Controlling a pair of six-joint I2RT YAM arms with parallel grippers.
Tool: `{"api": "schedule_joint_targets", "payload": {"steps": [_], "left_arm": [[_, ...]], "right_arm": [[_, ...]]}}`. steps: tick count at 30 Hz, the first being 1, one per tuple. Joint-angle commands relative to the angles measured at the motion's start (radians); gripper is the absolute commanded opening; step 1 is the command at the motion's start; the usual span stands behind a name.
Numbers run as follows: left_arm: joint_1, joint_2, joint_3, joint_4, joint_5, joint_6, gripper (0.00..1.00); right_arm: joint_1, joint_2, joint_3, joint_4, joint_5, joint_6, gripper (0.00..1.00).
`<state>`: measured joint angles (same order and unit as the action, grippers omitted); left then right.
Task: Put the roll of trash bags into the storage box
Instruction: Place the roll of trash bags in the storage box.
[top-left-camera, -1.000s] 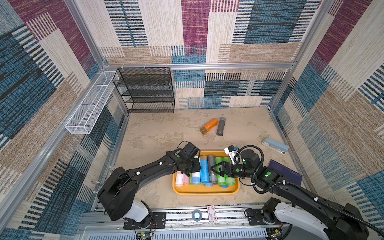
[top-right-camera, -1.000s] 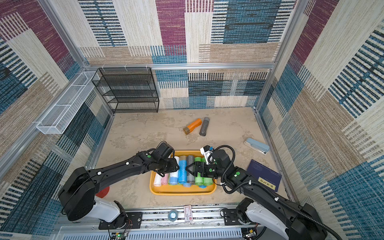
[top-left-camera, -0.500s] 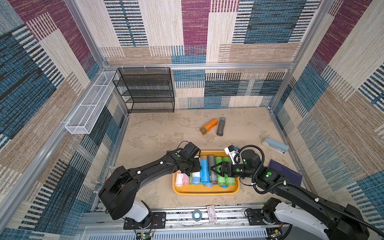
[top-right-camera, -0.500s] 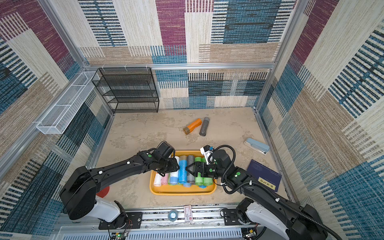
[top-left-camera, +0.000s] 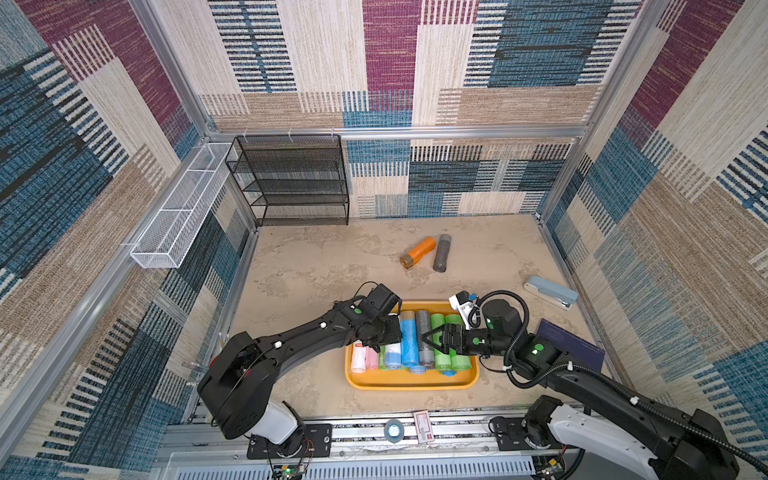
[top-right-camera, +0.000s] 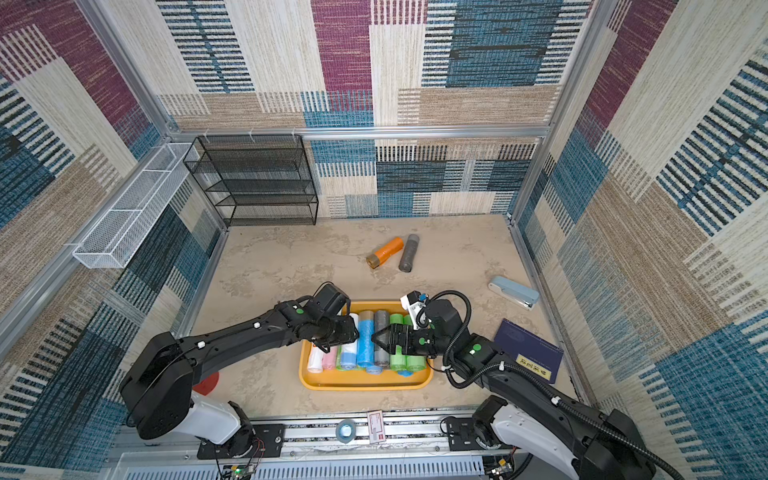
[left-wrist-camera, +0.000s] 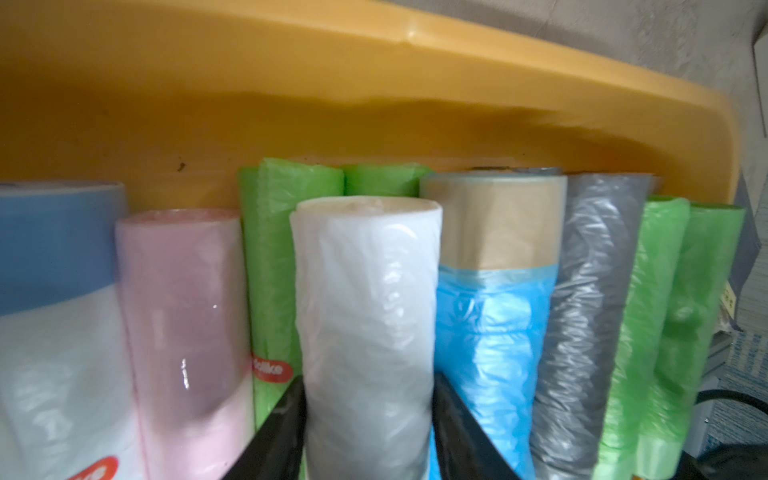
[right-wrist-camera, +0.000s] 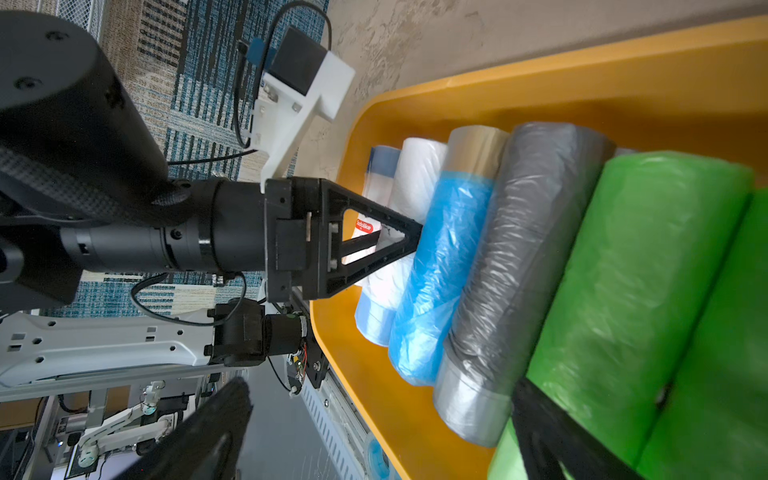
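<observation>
Well, the left gripper (left-wrist-camera: 366, 379) straddles the white roll (left-wrist-camera: 365, 291), one finger on each flank; whether it pinches or merely brackets it, I cannot tell. The roll lies inside the storage box (left-wrist-camera: 291, 104), parallel to its neighbours, likely so the row packs tight. The right gripper (top-left-camera: 428, 338) gapes empty over the box's green rolls (top-left-camera: 442, 359). Beyond the box wait an orange roll (top-left-camera: 417, 252) and a grey roll (top-left-camera: 441, 258). The white roll's underside is hidden.

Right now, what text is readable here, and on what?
"ollke", first letter cut off: red oval sticker on the green plastic bag roll.
Small red label on the blue-banded white bag roll: blurred.
Yellow label on the dark blue booklet: too small.
Red-and-white card on the front metal rail: too small.
</observation>
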<state>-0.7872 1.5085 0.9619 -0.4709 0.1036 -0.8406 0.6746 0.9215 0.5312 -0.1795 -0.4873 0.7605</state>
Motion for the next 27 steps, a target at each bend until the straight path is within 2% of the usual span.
{"api": "schedule_joint_targets", "payload": {"steps": [1, 27], "left_arm": [[0.0, 0.001, 0.017, 0.009, -0.002, 0.009, 0.5], [0.0, -0.019, 0.028, -0.021, -0.014, 0.019, 0.5]], "right_arm": [[0.003, -0.005, 0.004, 0.006, 0.006, -0.012, 0.99], [0.002, -0.013, 0.002, -0.001, 0.006, -0.013, 0.99]]}}
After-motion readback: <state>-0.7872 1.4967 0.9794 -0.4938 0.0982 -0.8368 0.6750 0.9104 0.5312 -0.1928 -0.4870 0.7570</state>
